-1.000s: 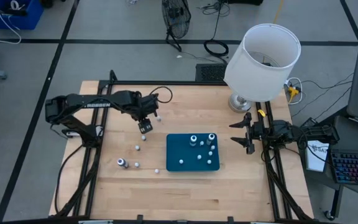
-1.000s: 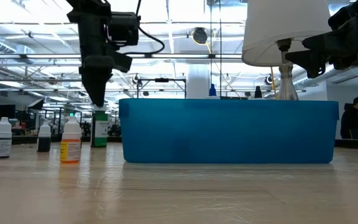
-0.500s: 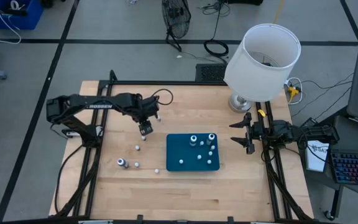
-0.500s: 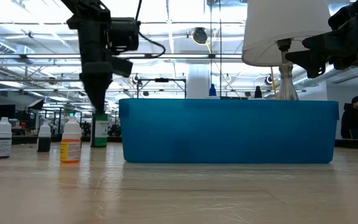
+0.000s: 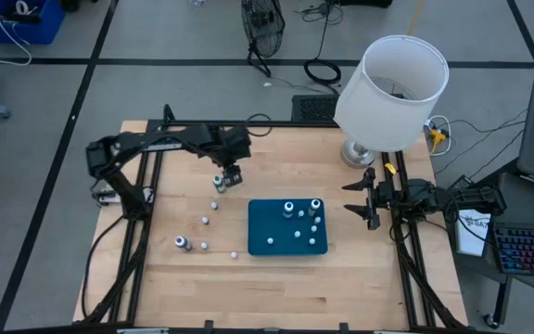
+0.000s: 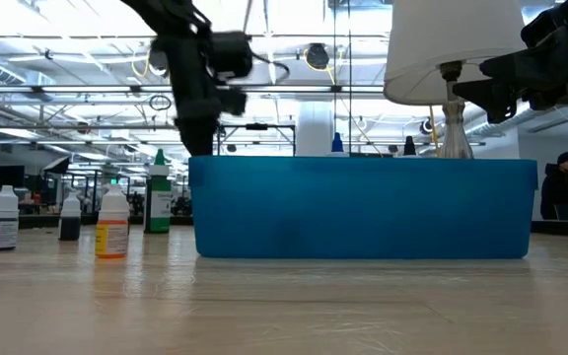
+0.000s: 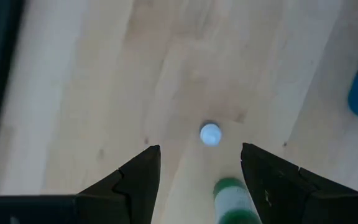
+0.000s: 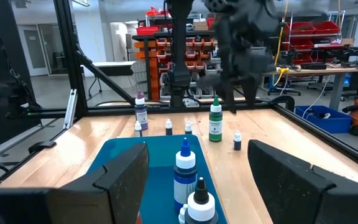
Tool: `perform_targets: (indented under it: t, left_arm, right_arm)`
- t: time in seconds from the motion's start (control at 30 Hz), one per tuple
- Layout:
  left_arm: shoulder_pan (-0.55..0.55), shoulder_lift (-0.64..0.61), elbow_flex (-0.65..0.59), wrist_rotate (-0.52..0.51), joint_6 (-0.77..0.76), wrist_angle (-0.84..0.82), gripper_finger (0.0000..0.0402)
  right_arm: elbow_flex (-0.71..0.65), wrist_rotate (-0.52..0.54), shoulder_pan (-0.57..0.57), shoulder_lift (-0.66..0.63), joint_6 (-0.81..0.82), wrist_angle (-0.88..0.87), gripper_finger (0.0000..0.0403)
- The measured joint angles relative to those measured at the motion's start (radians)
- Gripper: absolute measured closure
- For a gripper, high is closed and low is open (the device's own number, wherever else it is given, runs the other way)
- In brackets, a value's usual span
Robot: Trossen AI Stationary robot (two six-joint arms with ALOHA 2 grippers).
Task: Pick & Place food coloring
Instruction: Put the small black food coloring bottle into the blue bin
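Note:
Several small food coloring bottles stand on the wooden table: a green-capped one (image 5: 217,182) (image 6: 159,192), and near the front left a purple-labelled (image 6: 1,219), a dark (image 6: 70,219) and an orange-labelled one (image 6: 112,225). More stand inside the teal tray (image 5: 288,243). My left gripper (image 5: 231,175) (image 6: 200,143) hangs open above the table, just right of the green-capped bottle. In its wrist view the green cap (image 7: 232,199) shows below, between the fingers, and a white cap (image 7: 210,134) farther off. My right gripper (image 5: 364,197) waits open at the right edge.
A lamp with a white shade (image 5: 392,79) stands at the far right corner, beside my right arm. The tray's blue wall (image 6: 363,207) fills the middle of the low view. Black frame rails (image 5: 146,232) run along the left and right table edges.
My left gripper has moved from above the green-capped bottle toward the table's right and far edges, rolling a little, its fingers still open. The green-capped bottle stands where it was.

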Motion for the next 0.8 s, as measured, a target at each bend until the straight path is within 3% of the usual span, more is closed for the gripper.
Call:
perform_targets:
  t: [0.33,0.8]
  left_arm:
    - [-0.009,0.181,0.021,0.009,0.054,0.018,0.0176]
    - [-0.011,0.219,0.012,0.004,0.05,0.02,0.0176]
  right_arm:
    - [0.0,0.0,0.0,0.0,0.0,0.002,0.014]
    - [0.0,0.0,0.0,0.0,0.0,0.003,0.014]
